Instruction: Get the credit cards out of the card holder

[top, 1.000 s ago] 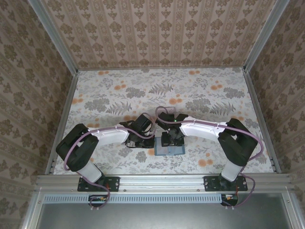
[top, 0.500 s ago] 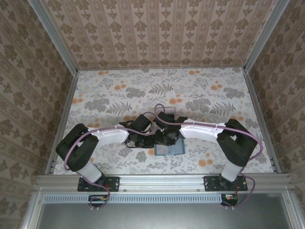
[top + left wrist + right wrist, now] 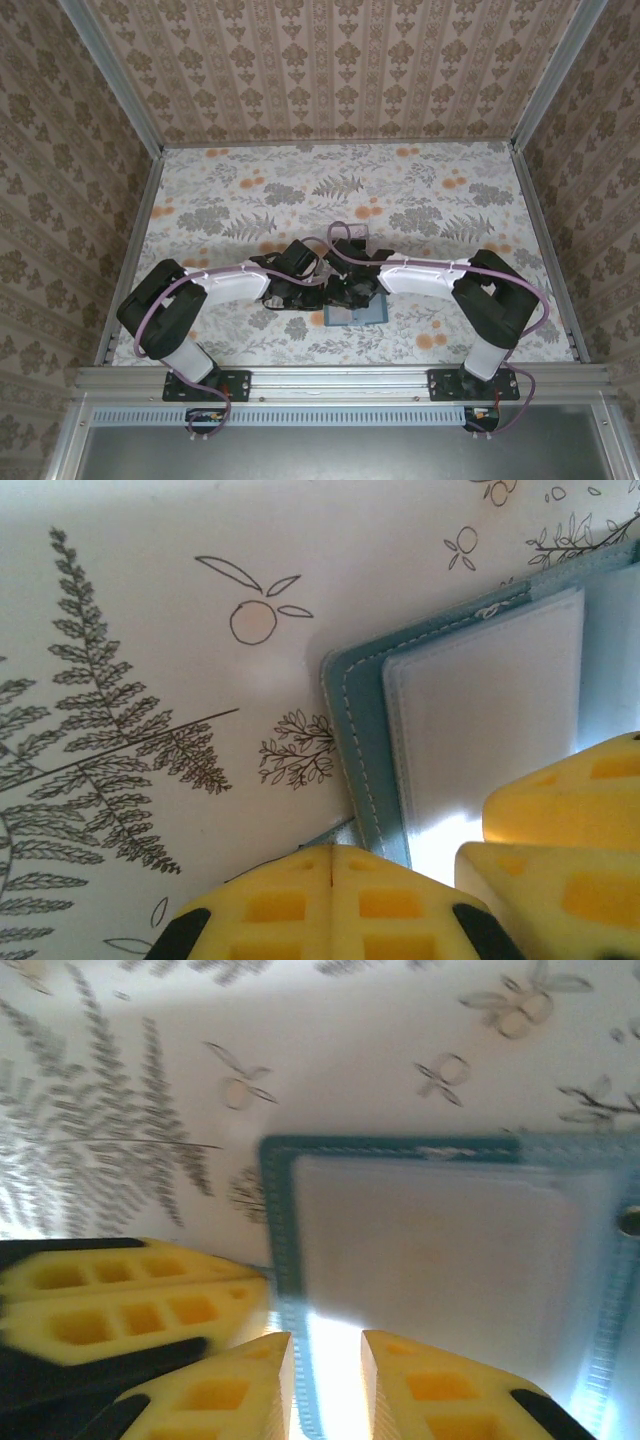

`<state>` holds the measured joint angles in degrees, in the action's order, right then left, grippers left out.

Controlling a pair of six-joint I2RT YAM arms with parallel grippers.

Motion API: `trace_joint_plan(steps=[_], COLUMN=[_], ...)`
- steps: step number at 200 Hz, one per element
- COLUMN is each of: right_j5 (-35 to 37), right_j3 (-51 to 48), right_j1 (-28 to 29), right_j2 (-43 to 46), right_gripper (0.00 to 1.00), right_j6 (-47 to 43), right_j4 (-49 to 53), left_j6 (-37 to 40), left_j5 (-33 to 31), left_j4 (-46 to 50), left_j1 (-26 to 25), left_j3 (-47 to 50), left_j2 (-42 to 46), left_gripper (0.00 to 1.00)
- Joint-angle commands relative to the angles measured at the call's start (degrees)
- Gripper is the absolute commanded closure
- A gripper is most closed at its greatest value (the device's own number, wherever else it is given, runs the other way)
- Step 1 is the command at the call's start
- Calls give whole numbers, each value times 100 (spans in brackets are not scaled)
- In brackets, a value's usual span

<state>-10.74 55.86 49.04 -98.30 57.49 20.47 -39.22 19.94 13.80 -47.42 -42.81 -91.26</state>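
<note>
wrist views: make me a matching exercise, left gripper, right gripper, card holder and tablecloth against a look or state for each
1 left gripper
2 right gripper
3 card holder
4 tablecloth

a teal stitched border
b fingers pressed together
c fern and fruit print
d fingers slightly apart over the holder's edge

Pairs: 1-b, 2-d, 3-a, 4-c

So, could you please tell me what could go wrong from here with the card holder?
The right gripper straddles the teal edge of the card holder, so it might pinch cover and credit card together and lift the whole holder. The left gripper, shut, sits just at the holder's corner and may not pin it. Their yellow fingers are close and could collide.
</note>
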Motion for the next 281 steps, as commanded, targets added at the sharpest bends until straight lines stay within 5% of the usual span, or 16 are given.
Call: trace_joint_plan(steps=[1, 74, 174, 281], right_j5=[175, 157, 841, 1512], right_j3=[-178, -246, 246, 587], right_j1=[24, 20, 32, 63], right_j2=[155, -87, -251, -18], right_gripper=[75, 72, 44, 47], right_j6=[137, 163, -493, -694], right_j4=[76, 64, 1474, 2362], left_j6=[67, 66, 87, 101], left_j5=[-34, -34, -17, 17], left_j4=[283, 299, 343, 357], left_j1=[0, 14, 47, 58], left_j3=[229, 233, 225, 142], left_j2=[-159, -149, -157, -261], left_gripper=[97, 97, 97, 97])
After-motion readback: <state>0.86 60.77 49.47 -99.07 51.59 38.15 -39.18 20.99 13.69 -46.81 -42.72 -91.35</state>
